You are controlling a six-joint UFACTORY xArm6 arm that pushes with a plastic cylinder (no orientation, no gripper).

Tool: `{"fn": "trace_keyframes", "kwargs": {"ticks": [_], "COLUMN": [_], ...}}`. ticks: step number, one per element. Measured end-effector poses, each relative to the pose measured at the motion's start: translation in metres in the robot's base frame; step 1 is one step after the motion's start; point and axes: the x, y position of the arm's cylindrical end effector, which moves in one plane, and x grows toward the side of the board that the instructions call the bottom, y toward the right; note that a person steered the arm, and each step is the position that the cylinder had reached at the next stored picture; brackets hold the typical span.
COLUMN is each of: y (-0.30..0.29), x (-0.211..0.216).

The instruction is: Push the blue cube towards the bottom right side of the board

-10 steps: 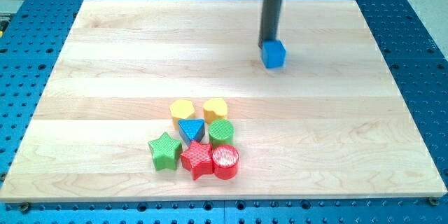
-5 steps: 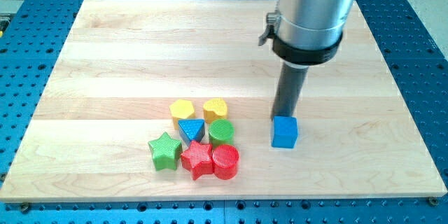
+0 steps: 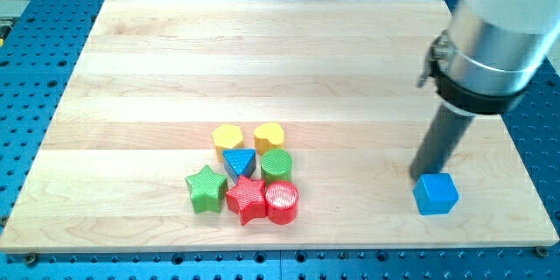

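The blue cube [image 3: 436,193] lies on the wooden board [image 3: 175,61] near its bottom right corner. My tip [image 3: 423,175] touches the cube's upper left edge, just above and left of it. The dark rod rises from there up to the large grey arm body at the view's top right.
A cluster of blocks sits at the bottom centre: yellow hexagon [image 3: 227,136], second yellow block [image 3: 269,136], blue triangle [image 3: 239,161], green cylinder [image 3: 276,164], green star [image 3: 206,188], red star [image 3: 246,199], red cylinder [image 3: 282,202]. The board's right edge [image 3: 516,149] is near the cube.
The blue cube has slid from the upper middle right of the board down and right to near the bottom right corner, with my tip following behind it.
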Motion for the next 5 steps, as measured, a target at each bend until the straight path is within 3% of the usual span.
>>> {"fn": "trace_keyframes", "kwargs": {"ticks": [1,2,4,5], "y": [-0.069,-0.087,-0.030,-0.078], "x": [0.001,0.035,0.051,0.073]}}
